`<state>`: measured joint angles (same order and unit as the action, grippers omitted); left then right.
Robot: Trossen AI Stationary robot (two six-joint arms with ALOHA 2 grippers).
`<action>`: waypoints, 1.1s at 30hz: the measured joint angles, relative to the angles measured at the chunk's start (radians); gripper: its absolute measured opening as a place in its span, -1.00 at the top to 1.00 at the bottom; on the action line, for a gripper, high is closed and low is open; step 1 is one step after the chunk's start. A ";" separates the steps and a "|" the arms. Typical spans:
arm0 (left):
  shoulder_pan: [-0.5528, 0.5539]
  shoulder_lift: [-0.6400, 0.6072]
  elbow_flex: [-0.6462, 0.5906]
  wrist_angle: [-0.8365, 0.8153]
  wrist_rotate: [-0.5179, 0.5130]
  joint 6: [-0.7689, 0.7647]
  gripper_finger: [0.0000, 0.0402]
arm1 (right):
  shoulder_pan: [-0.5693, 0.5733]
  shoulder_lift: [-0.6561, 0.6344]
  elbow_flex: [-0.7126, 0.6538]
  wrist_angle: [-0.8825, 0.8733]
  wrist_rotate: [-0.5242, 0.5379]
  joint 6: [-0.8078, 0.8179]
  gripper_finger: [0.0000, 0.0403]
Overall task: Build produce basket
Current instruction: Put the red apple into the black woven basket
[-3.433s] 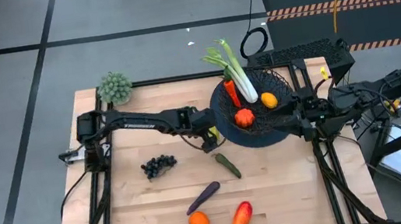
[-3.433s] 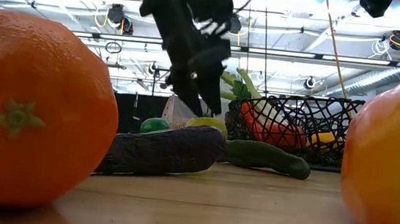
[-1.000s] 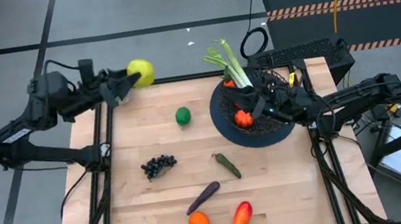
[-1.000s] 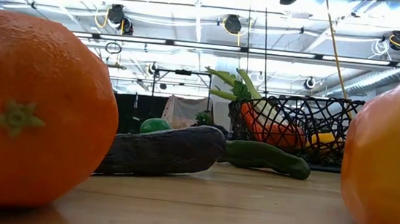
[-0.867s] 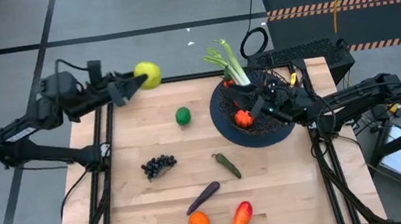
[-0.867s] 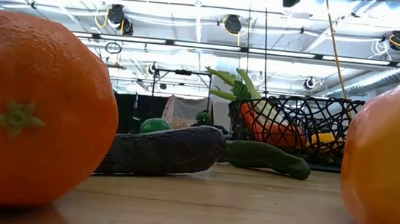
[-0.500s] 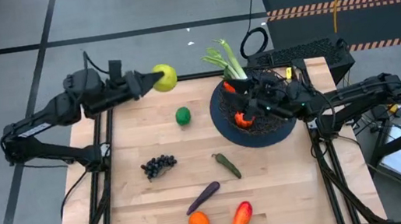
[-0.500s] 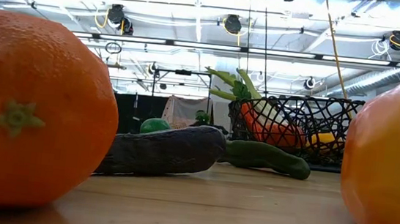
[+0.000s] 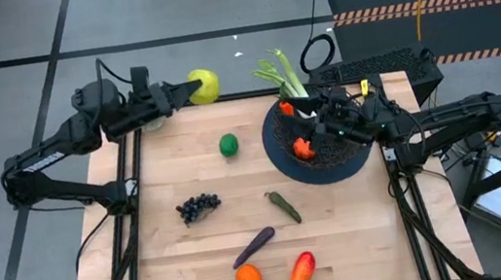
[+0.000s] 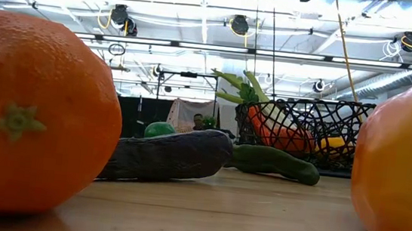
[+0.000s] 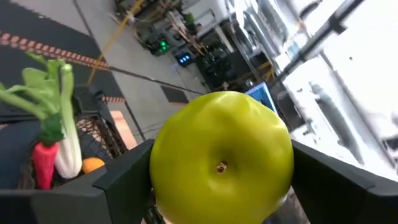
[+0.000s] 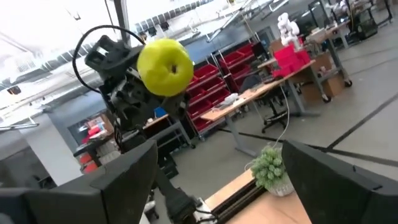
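My left gripper (image 9: 194, 90) holds a yellow-green apple (image 9: 205, 85) in the air over the table's far edge, left of the basket. The black wire basket (image 9: 285, 163) stands at the far right, holding a leek (image 9: 289, 80), a carrot (image 9: 288, 111) and a tomato (image 9: 302, 146). My right gripper (image 9: 318, 119) hovers open above the basket with nothing between its fingers (image 12: 118, 180). On the table lie a lime (image 9: 229, 144), grapes (image 9: 199, 206), a pickle (image 9: 284, 206), an eggplant (image 9: 254, 246), an orange (image 9: 248, 277) and a pepper (image 9: 301, 270). My left gripper pinches the apple between its two fingers, one on each of two opposite sides (image 11: 158, 168). The fingers (image 11: 118, 183) lie level and come from the table's left. The apple is lifted clear of everything, its dimpled end (image 11: 221, 166) turned back toward the wrist.
A pale green bushy clump (image 12: 272, 167) stands at the table's far left corner, under my left arm. In the low view the orange (image 10: 32, 114) and the pepper (image 10: 402, 165) loom close at the near edge, with the eggplant (image 10: 164, 155) and pickle (image 10: 273, 161) behind.
My left gripper has picked up the apple and lifted it toward the table's far left, away from the basket, rolling as it went; the apple stays in the fingers. My right gripper has stayed open above the basket and has rolled.
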<state>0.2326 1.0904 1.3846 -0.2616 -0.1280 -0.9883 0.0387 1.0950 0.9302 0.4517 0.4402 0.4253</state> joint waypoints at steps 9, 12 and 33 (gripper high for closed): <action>0.003 0.000 0.000 0.032 0.081 0.285 -0.62 | 0.000 -0.011 0.000 -0.035 0.000 0.083 -0.67; -0.002 0.000 0.000 0.033 0.084 0.388 -0.60 | 0.002 -0.011 0.000 -0.039 0.000 0.130 -0.67; -0.124 0.000 0.000 0.036 0.084 0.533 -0.64 | 0.044 -0.011 0.000 -0.039 -0.001 0.378 -0.67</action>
<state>0.1083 1.0901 1.3849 -0.2256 -0.0440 -0.4549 0.0824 1.0843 0.9298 0.4128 0.4397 0.8034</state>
